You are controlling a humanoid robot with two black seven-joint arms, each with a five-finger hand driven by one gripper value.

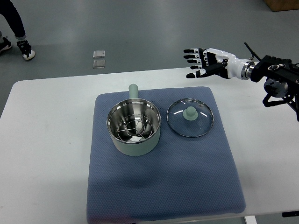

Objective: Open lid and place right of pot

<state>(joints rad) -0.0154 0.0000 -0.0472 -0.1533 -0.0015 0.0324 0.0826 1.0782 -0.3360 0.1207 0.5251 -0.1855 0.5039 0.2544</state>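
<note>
**Lid lies flat to the right of the pot; your right hand hangs open beyond it**

You are looking steeply down on a white surface (46, 140) covered in the middle by a blue mat (163, 186). On the mat stands a pale green pot (134, 127), uncovered, with a wire rack visible inside its steel bowl. Its stubby handle points away from you, toward the far edge of the surface.

Just to the right of the pot, apart from it by a narrow strip of mat, the glass lid (190, 117) rests flat with its green knob facing up. It lies wholly on the mat.

Your right hand (202, 62) comes in from the right edge and hovers above the far edge of the surface, fingers spread and pointing left, holding nothing. The lid lies nearer to you than the hand and slightly left of it. The left hand is not in view.

Judging from this layout, the lid is already off and placed where the task asks, so the work looks essentially finished. If you needed to touch the lid, this hand is the only one nearby, and it would reach back toward you and down onto the knob.

On the floor beyond, two small clear packets (98, 59) lie together, and a person's feet (18, 46) show at the top left.
</note>
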